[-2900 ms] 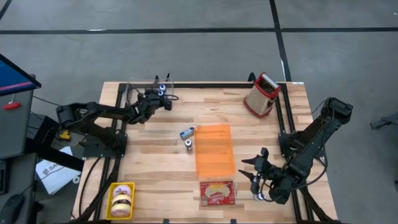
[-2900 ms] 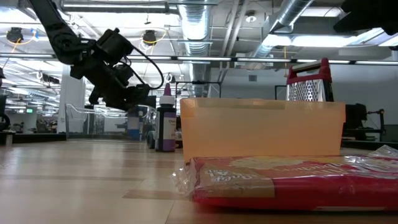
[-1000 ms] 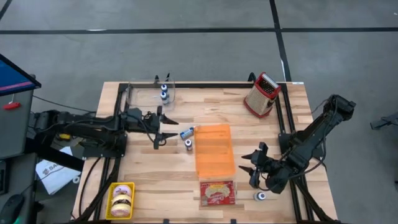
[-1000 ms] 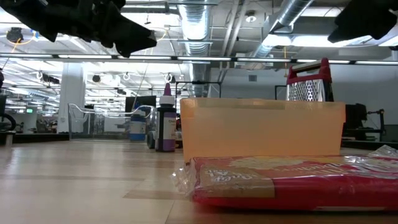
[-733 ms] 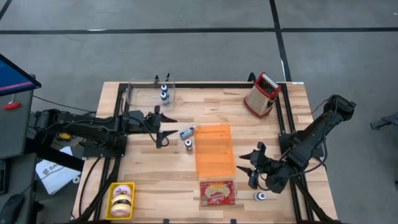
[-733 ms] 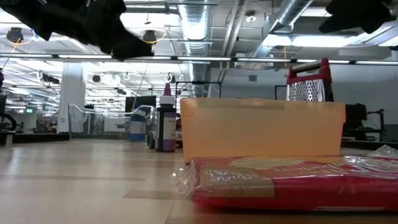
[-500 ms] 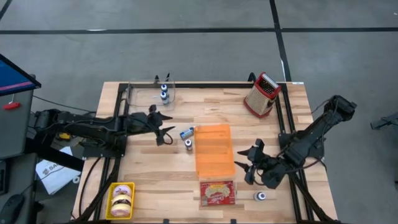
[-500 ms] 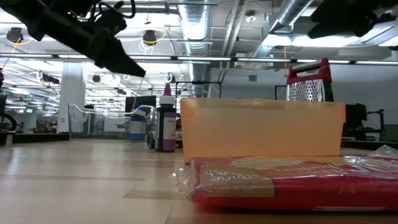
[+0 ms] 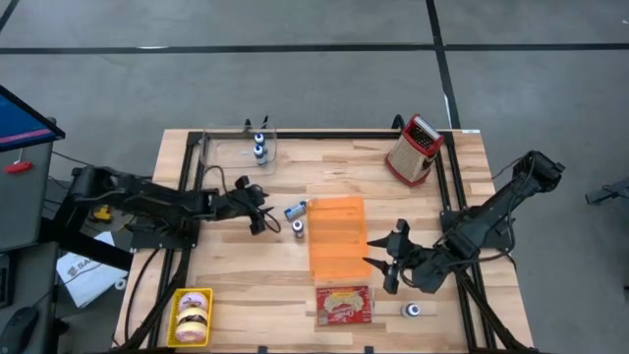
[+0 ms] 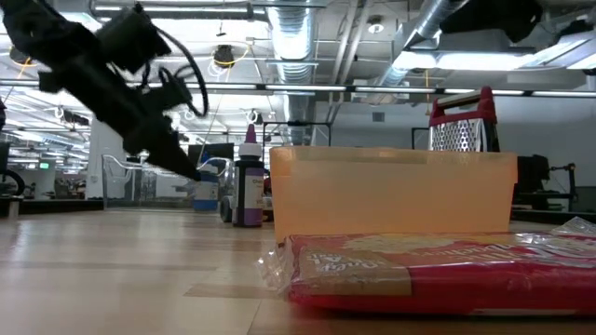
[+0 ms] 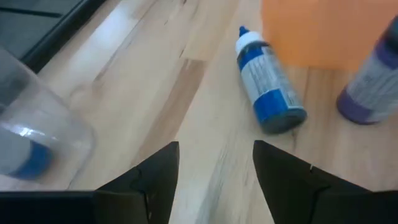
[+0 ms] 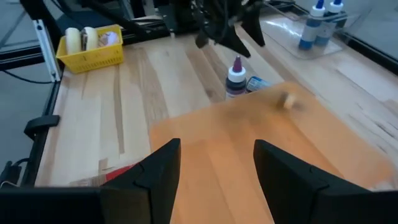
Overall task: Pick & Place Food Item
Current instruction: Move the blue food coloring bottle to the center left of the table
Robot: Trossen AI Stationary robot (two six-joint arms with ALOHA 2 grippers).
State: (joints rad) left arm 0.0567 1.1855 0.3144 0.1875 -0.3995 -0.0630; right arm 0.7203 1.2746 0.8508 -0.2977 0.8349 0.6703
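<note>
Left gripper: your left gripper sits at 9 o'clock on the surface, fingers apart and holding nothing, pointed at the blue-labelled bottle.
Right gripper: your right gripper is at 4 o'clock, fingers spread and empty, its tips just beside the orange bin's right edge.
Blue-labelled bottle: you see it lying on its side near the centre, just beside the bin's upper left corner; in the left wrist view it lies ahead of the fingers, apart from them.
Purple bottle: it stands upright just below the lying bottle, close against the bin's left side.
Orange bin: you have it at the centre of the surface, long side running from 12 to 6 o'clock.
Red cracker package: it lies flat at 6 o'clock, just beside the bin's near end.
Clear container: at 11 o'clock, with blue-capped bottles standing inside.
Box grater: upright at 1 o'clock.
Yellow basket: at 7 o'clock near the surface's edge, holding donuts.
Small bottle: at 5 o'clock, right of the package, near your right arm.
Surface: light wooden planks inside a black frame.
</note>
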